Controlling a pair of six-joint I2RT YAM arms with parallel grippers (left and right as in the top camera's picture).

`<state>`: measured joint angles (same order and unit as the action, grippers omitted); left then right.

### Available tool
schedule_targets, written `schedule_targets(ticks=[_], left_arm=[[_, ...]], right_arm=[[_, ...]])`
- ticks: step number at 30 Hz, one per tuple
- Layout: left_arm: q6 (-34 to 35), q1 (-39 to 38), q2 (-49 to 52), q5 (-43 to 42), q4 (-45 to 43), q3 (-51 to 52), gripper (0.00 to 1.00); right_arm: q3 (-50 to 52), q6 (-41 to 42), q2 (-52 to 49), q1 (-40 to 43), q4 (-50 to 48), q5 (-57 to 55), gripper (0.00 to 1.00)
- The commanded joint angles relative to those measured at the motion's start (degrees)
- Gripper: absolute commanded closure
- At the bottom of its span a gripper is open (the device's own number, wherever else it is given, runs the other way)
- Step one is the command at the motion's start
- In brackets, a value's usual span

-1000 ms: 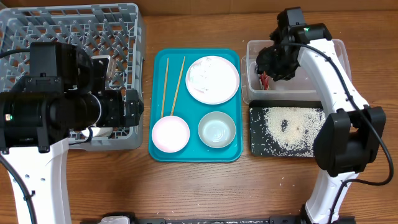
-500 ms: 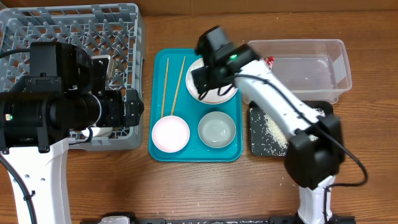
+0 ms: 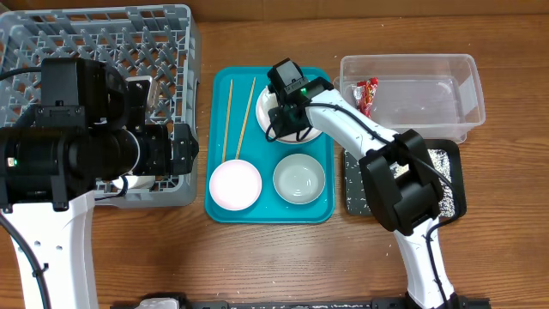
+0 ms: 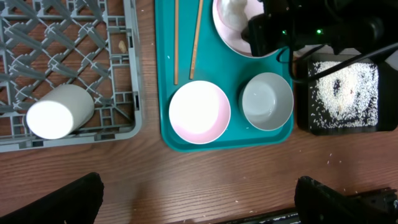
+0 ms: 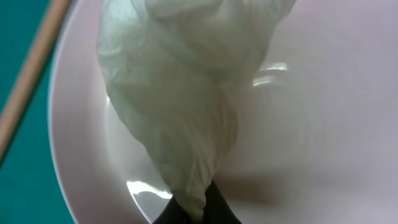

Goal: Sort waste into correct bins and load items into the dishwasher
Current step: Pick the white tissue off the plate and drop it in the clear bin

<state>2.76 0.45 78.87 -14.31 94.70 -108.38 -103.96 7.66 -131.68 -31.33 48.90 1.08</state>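
**Q:** Overhead view: where does each arm stand?
**A:** The right gripper [image 3: 288, 120] is down on the pale plate [image 3: 265, 110] in the teal tray [image 3: 268, 163]. The left arm lies over the grey dish rack [image 3: 111, 39]. The red wrapper [image 3: 367, 93] lies in the clear tub [image 3: 467, 94]; its print is too small to read. The chopsticks [image 3: 230, 116], pink bowl [image 3: 235, 184] and greenish bowl [image 3: 298, 178] share the teal tray.

**Q:** Left wrist view?
**A:** The left gripper [image 4: 199, 202] hangs above the wooden counter [image 4: 199, 174], jaws spread wide and holding nothing. A white cup [image 4: 59, 112] lies tipped in the rack's corner. Rice grains [image 4: 342, 93] cover the black tray [image 4: 305, 124].

**Q:** Right wrist view?
**A:** The jaws are pinched together on the crumpled paper wad [image 5: 174, 112], over the plate. Whether the wad touches the plate cannot be told.
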Motion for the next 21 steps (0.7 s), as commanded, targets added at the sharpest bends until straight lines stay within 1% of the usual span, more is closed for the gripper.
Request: schedule_targets(ticks=[1, 4, 6, 9, 12, 14, 15, 19, 20, 21], left_arm=[[-0.92, -0.11, -0.13, 0.13, -0.22, -0.85, 0.00], [-0.92, -0.11, -0.13, 0.13, -0.22, -0.85, 0.00], [-0.92, -0.11, -0.13, 0.13, -0.22, -0.85, 0.00], [-0.92, -0.11, -0.13, 0.13, -0.22, -0.85, 0.00], [-0.92, -0.11, -0.13, 0.13, -0.22, -0.85, 0.00], [-0.92, -0.11, -0.13, 0.13, -0.22, -0.85, 0.00], [-0.90, -0.11, -0.13, 0.13, -0.22, -0.85, 0.00], [-0.92, -0.11, -0.13, 0.13, -0.22, -0.85, 0.00], [-0.90, -0.11, -0.13, 0.13, -0.22, -0.85, 0.00], [-0.92, -0.11, -0.13, 0.13, -0.22, -0.85, 0.00]], right_arm=[[-5.42, 1.79, 4.61, 1.09, 3.98, 0.13, 0.96], [-9.29, 3.32, 9.46, 2.54, 10.84, 0.11, 0.96], [-11.28, 6.08, 12.96, 4.04, 15.43, 0.07, 0.96], [-11.65, 8.72, 17.42, 6.93, 19.37, 0.02, 0.96], [-11.65, 9.35, 19.82, 11.02, 22.88, 0.04, 0.96], [-11.50, 9.33, 19.98, 15.91, 25.90, 0.02, 0.96], [-10.64, 9.31, 19.43, 19.17, 26.71, -0.17, 0.96], [-6.43, 9.33, 18.08, 24.76, 24.55, -0.07, 0.96], [-5.27, 9.33, 17.51, 25.83, 23.89, 0.22, 0.93], [-4.35, 9.31, 16.92, 26.64, 23.52, 1.07, 0.87]])
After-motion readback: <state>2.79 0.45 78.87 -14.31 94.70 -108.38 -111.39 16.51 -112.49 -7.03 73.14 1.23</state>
